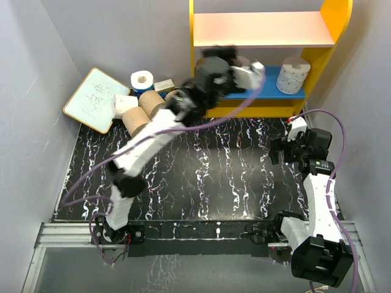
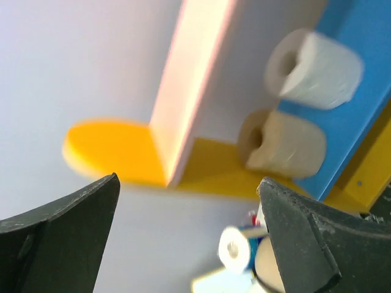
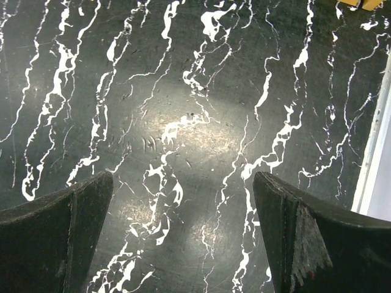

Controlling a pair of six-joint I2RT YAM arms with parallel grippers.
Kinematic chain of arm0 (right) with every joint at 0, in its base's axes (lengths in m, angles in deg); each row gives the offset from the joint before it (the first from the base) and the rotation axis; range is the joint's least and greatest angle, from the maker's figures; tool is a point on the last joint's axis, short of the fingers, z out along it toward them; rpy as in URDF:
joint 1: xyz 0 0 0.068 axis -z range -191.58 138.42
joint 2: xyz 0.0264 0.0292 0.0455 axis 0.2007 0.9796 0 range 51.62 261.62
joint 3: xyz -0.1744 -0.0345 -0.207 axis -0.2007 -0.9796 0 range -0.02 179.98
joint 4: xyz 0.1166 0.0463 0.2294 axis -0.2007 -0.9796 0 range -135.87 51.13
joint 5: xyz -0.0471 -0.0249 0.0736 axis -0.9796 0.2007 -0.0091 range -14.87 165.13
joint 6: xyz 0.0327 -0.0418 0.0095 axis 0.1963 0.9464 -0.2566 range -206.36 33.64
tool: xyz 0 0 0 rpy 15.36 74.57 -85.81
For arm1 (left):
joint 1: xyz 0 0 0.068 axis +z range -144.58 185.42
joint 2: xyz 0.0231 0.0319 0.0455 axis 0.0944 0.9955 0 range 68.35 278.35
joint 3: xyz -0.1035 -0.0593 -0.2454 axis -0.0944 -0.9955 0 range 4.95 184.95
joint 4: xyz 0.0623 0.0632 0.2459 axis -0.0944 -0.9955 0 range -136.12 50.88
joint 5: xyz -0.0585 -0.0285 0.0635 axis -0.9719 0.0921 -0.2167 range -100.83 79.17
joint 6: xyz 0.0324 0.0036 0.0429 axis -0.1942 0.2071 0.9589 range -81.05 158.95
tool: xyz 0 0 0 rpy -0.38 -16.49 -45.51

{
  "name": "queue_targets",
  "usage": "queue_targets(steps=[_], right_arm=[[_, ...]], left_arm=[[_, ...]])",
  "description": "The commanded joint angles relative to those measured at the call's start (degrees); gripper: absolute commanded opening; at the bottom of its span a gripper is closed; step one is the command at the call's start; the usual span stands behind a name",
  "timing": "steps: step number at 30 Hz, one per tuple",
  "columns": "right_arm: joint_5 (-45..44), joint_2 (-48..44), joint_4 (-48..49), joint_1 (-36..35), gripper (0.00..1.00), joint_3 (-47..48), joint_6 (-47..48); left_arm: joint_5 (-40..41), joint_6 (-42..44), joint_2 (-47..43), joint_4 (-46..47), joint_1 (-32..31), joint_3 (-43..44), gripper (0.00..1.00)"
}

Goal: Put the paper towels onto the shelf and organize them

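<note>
Currently, left gripper (image 2: 188, 183) spread, empty; white roll (image 2: 314, 70) and tan roll (image 2: 284, 146) lie ahead, off to its right, on the shelf (image 2: 110, 146)'s blue board (image 2: 369, 79). Right gripper (image 3: 183, 183) spread, empty, above the table (image 3: 183, 91).

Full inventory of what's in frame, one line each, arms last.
shelf: 1, yellow frame, peach and blue boards, far edge
white rolls: 2, white, blue board, middle and right
tan roll: 1, tan, blue board, left of them
loose rolls: about 4, white and tan, one blue-wrapped, table's far left
writing board: 1, white, far-left corner
small box: 1, pale, behind loose rolls
table: 1, black, white veins
left gripper: 1, black, open, by blue board
right gripper: 1, black, open, over table
</note>
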Motion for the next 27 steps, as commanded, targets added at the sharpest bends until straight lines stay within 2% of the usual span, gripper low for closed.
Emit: queue_targets(steps=[1, 4, 6, 8, 11, 13, 15, 17, 20, 23, 27], right_arm=[[3.52, -0.11, 2.55, 0.31, 0.99, 1.15, -0.72], [9.61, 1.15, 2.16, 0.23, 0.99, 2.56, -0.92], [13.43, 2.89, 2.93, -0.37, 0.98, 4.61, -0.36], [12.44, 6.66, 3.39, -3.12, 0.98, 9.16, 0.38], [1.24, 14.09, 1.69, -15.49, 0.98, 19.00, 3.02], [-7.34, 18.31, 2.04, -25.97, 0.99, 23.92, 5.18], [-12.68, 22.93, 3.85, -33.22, 0.98, 28.72, 5.90], [-18.79, 28.03, 5.00, -39.30, 0.99, 32.86, 8.08], [-31.37, 34.96, 9.60, -50.31, 0.99, 35.62, 16.56], [-37.41, 41.31, 16.69, -55.90, 0.99, 38.79, 20.93], [-39.40, 51.62, 25.66, -56.62, 0.98, 44.63, 24.23]], left_arm=[[3.43, -28.30, -17.72, -20.08, 13.11, -4.89, 0.98], [-8.36, -41.58, -26.64, -29.57, 30.30, -13.33, 0.98], [-16.67, -45.69, -32.73, -31.28, 41.97, -22.71, 0.98], [-21.72, -47.47, -39.66, -29.63, 48.72, -33.95, 0.98], [-22.40, -50.68, -48.85, -27.24, 51.28, -48.35, 0.98], [-23.99, -54.00, -53.08, -27.10, 52.07, -54.63, 0.98], [-27.39, -56.91, -56.41, -27.18, 56.18, -59.93, 0.98], [-26.04, -58.21, -60.10, -25.84, 59.95, -65.30, 0.98], [-19.86, -62.77, -64.28, -26.06, 63.48, -69.70, 0.98], [-14.55, -67.51, -64.30, -30.90, 65.71, -68.27, 0.98], [-14.01, -70.08, -65.33, -33.22, 69.63, -68.41, 0.98]])
